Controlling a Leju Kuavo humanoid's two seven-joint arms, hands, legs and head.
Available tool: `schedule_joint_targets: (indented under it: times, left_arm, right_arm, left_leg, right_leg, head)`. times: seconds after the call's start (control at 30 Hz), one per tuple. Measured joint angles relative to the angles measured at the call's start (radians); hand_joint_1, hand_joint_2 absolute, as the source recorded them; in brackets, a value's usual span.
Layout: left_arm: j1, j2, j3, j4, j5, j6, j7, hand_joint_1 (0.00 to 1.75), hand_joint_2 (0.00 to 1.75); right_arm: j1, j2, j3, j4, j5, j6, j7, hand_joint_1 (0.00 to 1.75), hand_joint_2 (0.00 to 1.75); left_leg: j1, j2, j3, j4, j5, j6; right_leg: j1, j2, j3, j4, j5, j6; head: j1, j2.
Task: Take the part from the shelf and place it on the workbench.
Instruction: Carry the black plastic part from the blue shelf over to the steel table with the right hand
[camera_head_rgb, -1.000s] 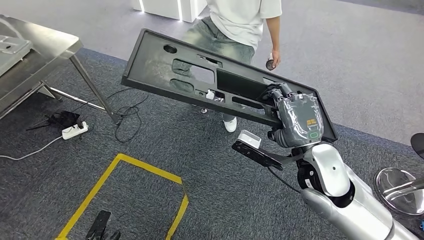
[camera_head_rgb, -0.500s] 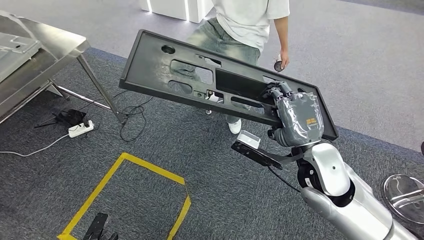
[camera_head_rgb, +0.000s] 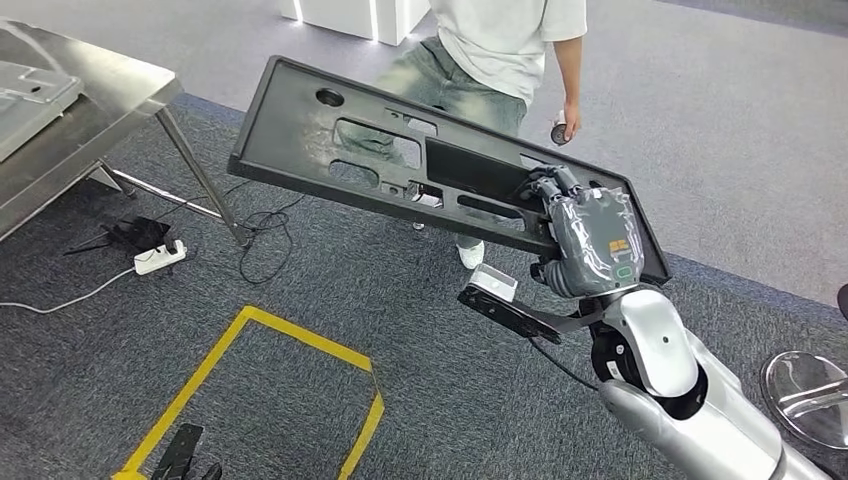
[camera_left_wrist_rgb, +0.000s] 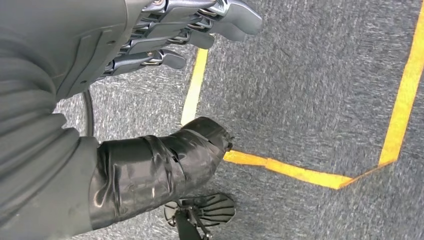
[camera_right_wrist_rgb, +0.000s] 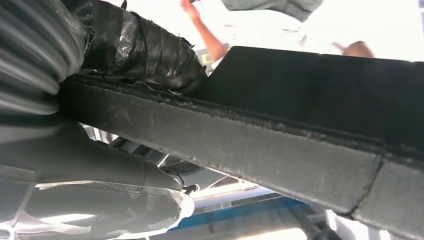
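Overhead first, from the head view. Grey carpet (camera_head_rgb: 420, 330) underfoot, marked with a yellow tape outline (camera_head_rgb: 290, 340); paler smooth floor beyond. Stainless workbench (camera_head_rgb: 95, 95) at far left on angled legs, with a white power strip (camera_head_rgb: 160, 258) and loose black cables (camera_head_rgb: 255, 235) on the carpet beneath. Person (camera_head_rgb: 500, 50) in white shirt and jeans standing just behind the part, a small dark object in one hand. Round metal base (camera_head_rgb: 805, 385) at right edge.

Part (camera_head_rgb: 330, 150): long flat black panel with several cut-outs, held in the air, well apart from the workbench. Long axis running from upper left to lower right, free end toward the workbench side, slightly raised. Right hand (camera_head_rgb: 590, 240), in its grey ribbed cover, gripping the panel at the lower right end, fingers (camera_head_rgb: 550, 185) hooked over the upper face.

Left wrist view: left hand (camera_left_wrist_rgb: 165, 45) hanging over carpet and yellow tape, holding nothing, fingers extended and apart from the taped thumb (camera_left_wrist_rgb: 160, 165).

Right wrist view: panel edge (camera_right_wrist_rgb: 280, 150) close up, clamped between taped thumb (camera_right_wrist_rgb: 145, 50) on one face and fingers on the other.
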Motion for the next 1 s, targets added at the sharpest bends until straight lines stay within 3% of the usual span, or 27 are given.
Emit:
schedule_joint_targets:
  times: [0.07,0.13,0.17,0.2,0.23,0.3,0.37,0.43,0.53,0.63,0.7,0.73,0.77,0.83,0.9,1.0]
  left_arm:
    - [-0.001,0.000,0.000,0.000,0.000,-0.004,0.005,0.00,1.75]
    - [-0.001,0.000,0.000,0.000,-0.001,-0.009,0.012,0.00,1.75]
    - [0.000,0.000,0.000,0.000,-0.001,-0.011,0.015,0.00,1.75]
    - [0.001,0.000,0.000,0.000,-0.001,-0.012,0.016,0.00,1.75]
    - [0.001,0.000,0.000,0.000,-0.001,-0.012,0.017,0.00,1.75]
    - [0.001,-0.001,0.000,0.000,-0.002,-0.012,0.017,0.00,1.75]
    - [-0.001,-0.004,0.000,0.000,-0.002,-0.011,0.017,0.00,1.75]
    - [-0.002,-0.005,0.000,0.000,-0.002,-0.010,0.018,0.00,1.75]
    - [-0.002,-0.005,0.000,0.000,-0.003,-0.010,0.018,0.00,1.75]
    - [-0.004,-0.005,0.000,0.000,-0.004,-0.011,0.022,0.00,1.75]
    - [-0.003,-0.006,0.000,0.000,-0.008,-0.011,0.028,0.00,1.75]
    - [-0.003,-0.007,0.000,0.000,-0.010,-0.011,0.031,0.00,1.75]
    - [-0.004,-0.008,0.000,0.000,-0.013,-0.010,0.033,0.00,1.75]
    - [-0.008,-0.009,0.000,0.000,-0.015,-0.008,0.035,0.00,1.75]
    - [-0.011,-0.010,0.000,0.000,-0.016,-0.006,0.035,0.00,1.75]
    - [-0.012,-0.011,0.000,0.000,-0.016,-0.004,0.037,0.00,1.75]
  right_arm:
    - [-0.001,-0.001,-0.001,0.000,-0.005,-0.001,-0.004,1.75,1.75]
    - [-0.002,-0.001,-0.001,0.002,-0.013,-0.001,-0.007,1.75,1.75]
    - [-0.002,-0.001,-0.001,0.004,-0.016,-0.001,-0.008,1.75,1.75]
    - [-0.002,-0.001,-0.001,0.006,-0.017,0.000,-0.008,1.75,1.75]
    - [-0.002,-0.001,-0.001,0.008,-0.017,-0.001,-0.008,1.75,1.75]
    - [-0.002,-0.001,-0.002,0.010,-0.017,-0.002,-0.007,1.75,1.75]
    - [-0.002,-0.002,-0.006,0.010,-0.018,-0.002,-0.006,1.75,1.75]
    - [0.000,-0.003,-0.011,0.010,-0.020,-0.003,-0.005,1.75,1.75]
    - [0.000,-0.003,-0.015,0.010,-0.020,-0.002,-0.004,1.75,1.75]
    - [0.001,-0.003,-0.016,0.010,-0.023,-0.002,-0.002,1.75,1.75]
    - [0.005,-0.003,-0.016,0.011,-0.031,-0.003,0.002,1.75,1.75]
    - [0.008,-0.005,-0.016,0.011,-0.036,-0.003,0.004,1.75,1.75]
    - [0.012,-0.007,-0.018,0.011,-0.041,-0.004,0.007,1.75,1.75]
    - [0.020,-0.013,-0.024,0.011,-0.049,-0.006,0.011,1.75,1.75]
    - [0.026,-0.017,-0.031,0.010,-0.054,-0.009,0.012,1.75,1.75]
    - [0.034,-0.020,-0.038,0.010,-0.054,-0.011,0.012,1.75,1.75]
  left_leg:
    - [0.002,-0.001,0.007,-0.007,0.002,0.012]
    - [-0.001,-0.001,0.009,-0.007,-0.001,0.021]
    - [-0.003,-0.002,0.010,-0.007,-0.002,0.023]
    - [-0.005,-0.003,0.011,-0.006,-0.004,0.024]
    - [-0.007,-0.004,0.013,-0.006,-0.006,0.024]
    - [-0.008,-0.007,0.019,-0.003,-0.013,0.022]
    - [-0.012,-0.009,0.018,0.004,-0.019,0.015]
    - [-0.013,-0.011,0.015,0.006,-0.021,0.008]
    - [-0.010,-0.009,0.006,0.028,-0.039,-0.009]
    - [-0.002,-0.005,-0.075,0.188,-0.109,-0.026]
    - [0.003,-0.002,-0.127,0.267,-0.119,-0.033]
    - [0.005,-0.001,-0.128,0.256,-0.099,-0.035]
    - [0.007,0.000,-0.110,0.208,-0.064,-0.035]
    - [0.006,0.003,-0.050,0.078,-0.004,-0.030]
    - [0.002,0.002,-0.017,0.009,0.012,-0.021]
    - [-0.001,0.001,-0.009,0.000,0.007,-0.004]
  right_leg:
    - [-0.002,0.002,-0.033,0.070,-0.041,0.006]
    - [-0.001,0.003,-0.099,0.201,-0.097,0.007]
    - [-0.001,0.003,-0.129,0.252,-0.110,0.007]
    - [-0.001,0.003,-0.143,0.270,-0.103,0.006]
    - [0.000,0.003,-0.138,0.251,-0.078,0.003]
    - [0.005,0.004,-0.086,0.130,-0.006,-0.008]
    - [0.012,0.006,-0.037,0.027,0.027,-0.019]
    - [0.015,0.006,-0.024,0.001,0.024,-0.024]
    - [0.007,0.005,-0.013,-0.012,0.027,-0.036]
    - [0.004,0.002,-0.003,-0.017,0.023,-0.045]
    - [0.004,0.003,-0.001,-0.016,0.019,-0.047]
    - [0.004,0.004,0.002,-0.015,0.017,-0.045]
    - [0.003,0.004,0.005,-0.013,0.013,-0.044]
    - [0.005,0.004,0.012,-0.010,0.004,-0.037]
    - [0.007,0.005,0.014,-0.008,-0.002,-0.028]
    - [0.006,0.004,0.016,-0.009,-0.008,-0.011]
  head:
    - [0.002,0.000]
    - [0.005,0.000]
    - [0.005,0.000]
    - [0.005,0.000]
    - [0.005,0.000]
    - [0.005,0.000]
    - [0.004,0.000]
    - [0.004,0.000]
    - [0.003,0.000]
    - [-0.001,0.000]
    - [-0.001,0.000]
    - [-0.001,0.000]
    - [-0.001,0.000]
    - [-0.001,0.000]
    - [-0.001,0.000]
    - [0.000,0.000]
